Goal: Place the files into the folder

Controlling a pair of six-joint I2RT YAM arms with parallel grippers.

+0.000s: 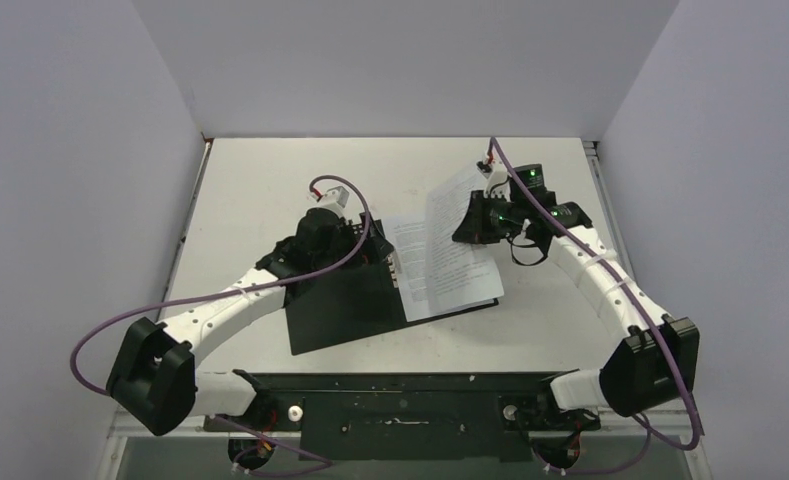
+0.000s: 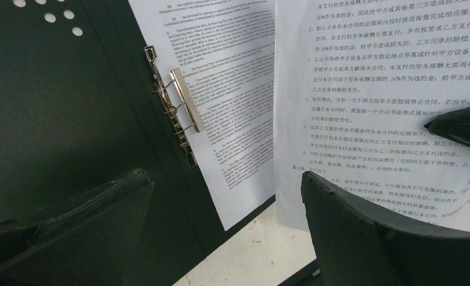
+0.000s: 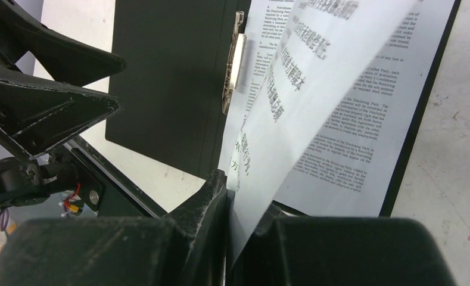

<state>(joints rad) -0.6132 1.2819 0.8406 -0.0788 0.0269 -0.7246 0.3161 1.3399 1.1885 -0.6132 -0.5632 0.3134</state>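
Note:
The folder (image 1: 335, 310) lies open on the table, black inside up, with its metal spine clip (image 2: 181, 107) in the middle. One printed sheet (image 1: 455, 285) lies flat on the folder's right half. My right gripper (image 1: 473, 222) is shut on the edge of a second sheet (image 1: 452, 200) and holds it tilted above the first. In the right wrist view the gripper (image 3: 229, 202) pinches this sheet (image 3: 316, 77). My left gripper (image 1: 365, 245) is open and empty, low over the folder beside the clip; in the left wrist view (image 2: 226, 238) the held sheet (image 2: 369, 89) hangs before it.
The black base frame (image 1: 410, 400) of the arms runs along the table's near edge. Grey walls close in the table at left, right and back. Purple cables loop from both arms.

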